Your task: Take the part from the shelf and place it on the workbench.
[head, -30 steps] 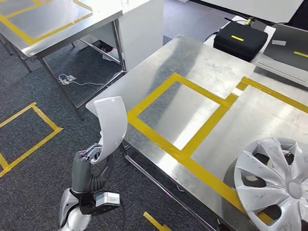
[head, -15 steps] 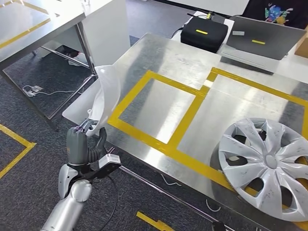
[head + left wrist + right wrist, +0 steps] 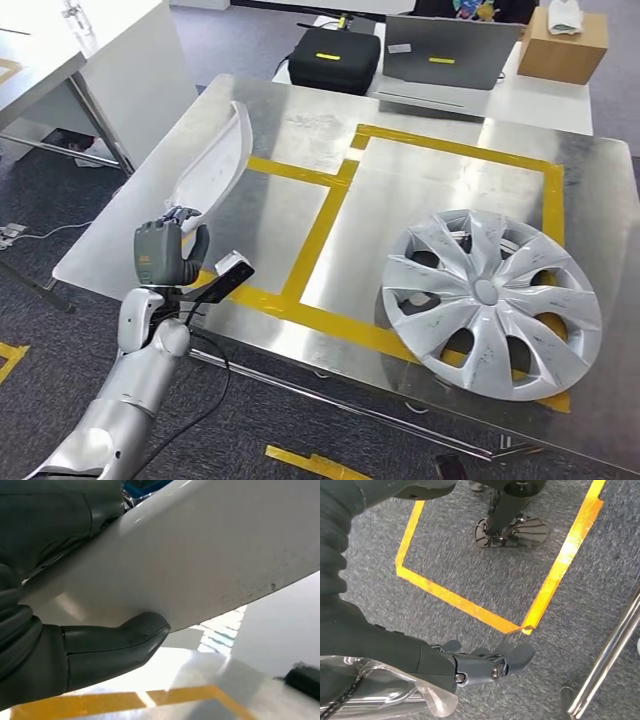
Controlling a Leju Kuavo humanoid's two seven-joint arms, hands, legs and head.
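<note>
While my left hand (image 3: 167, 245) grips the lower end of the white part (image 3: 215, 165), its long curved shell rises up and away over the near-left corner of the workbench (image 3: 423, 180), clear of the surface. My left wrist camera shows the part (image 3: 196, 555) as smooth, glossy plastic with a few dark specks near one edge, my thick grey thumb (image 3: 113, 647) pressed flat against its underside and my darker fingers closed over the other face. The bench top is brushed sheet metal, streaked and reflective, with rectangles marked on it in yellow tape (image 3: 321, 225). A silver hubcap (image 3: 490, 300) lies flat toward the right, its swept spokes scuffed and mottled, overlapping the tape at its near edge. At the far side sit a black case (image 3: 333, 58), a grey laptop (image 3: 441, 55) and a cardboard box (image 3: 562, 45). My right hand (image 3: 486, 662) hangs over coarse grey carpet, fingers loosely extended and apart, holding nothing.
</note>
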